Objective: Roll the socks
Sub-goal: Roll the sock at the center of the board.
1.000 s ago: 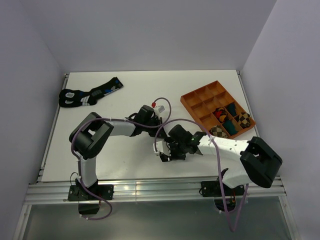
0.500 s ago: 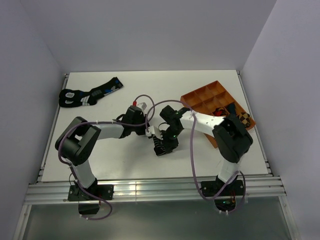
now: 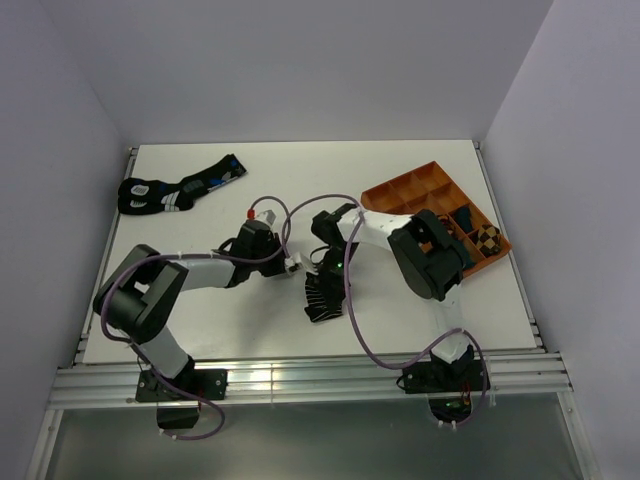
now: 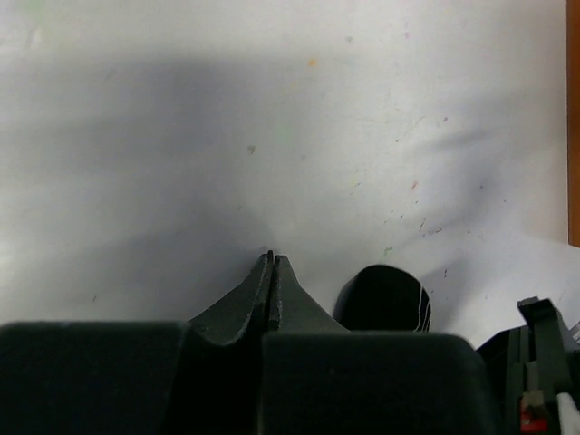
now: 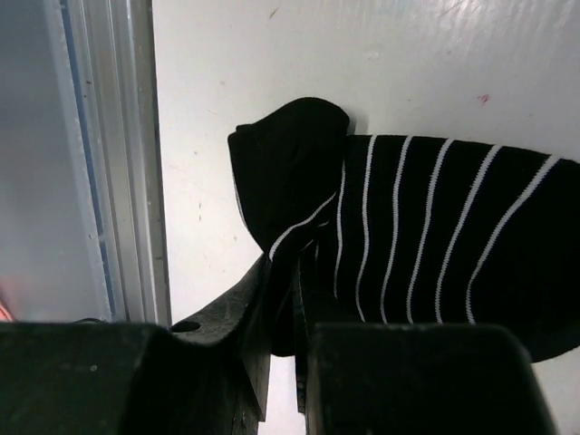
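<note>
The right gripper (image 5: 285,272) pinches a folded edge of the short black white-striped ankle sock (image 5: 426,236) on the white table (image 5: 408,54); the left gripper (image 4: 272,260) sits closed, empty. A thin pinch — it may slip, letting the fold spring open.

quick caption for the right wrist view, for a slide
Right gripper pinching the black ankle sock with white stripes by a folded edge.
</note>
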